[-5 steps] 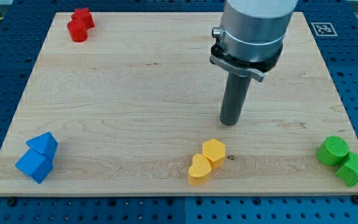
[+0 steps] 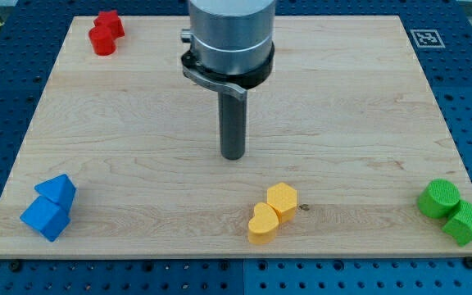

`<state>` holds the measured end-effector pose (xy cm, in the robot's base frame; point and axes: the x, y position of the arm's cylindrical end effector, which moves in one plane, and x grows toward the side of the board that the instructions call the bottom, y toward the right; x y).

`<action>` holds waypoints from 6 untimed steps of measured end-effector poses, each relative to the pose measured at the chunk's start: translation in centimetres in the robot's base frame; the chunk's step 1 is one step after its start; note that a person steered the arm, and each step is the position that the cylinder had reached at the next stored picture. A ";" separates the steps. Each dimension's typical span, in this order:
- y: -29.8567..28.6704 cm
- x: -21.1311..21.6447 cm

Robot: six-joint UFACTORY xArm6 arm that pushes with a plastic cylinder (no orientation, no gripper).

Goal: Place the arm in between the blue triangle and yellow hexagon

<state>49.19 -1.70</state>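
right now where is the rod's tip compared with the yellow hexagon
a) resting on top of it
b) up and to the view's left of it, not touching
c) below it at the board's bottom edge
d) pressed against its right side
b: my tip sits on bare wood above and to the view's left of the yellow hexagon, with a clear gap between them.

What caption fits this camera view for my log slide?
My tip on the board, above and left of the yellow hexagon, well right of the blue triangle.
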 end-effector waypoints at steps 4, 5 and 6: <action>-5.5 5.8; -7.6 3.8; -11.5 3.3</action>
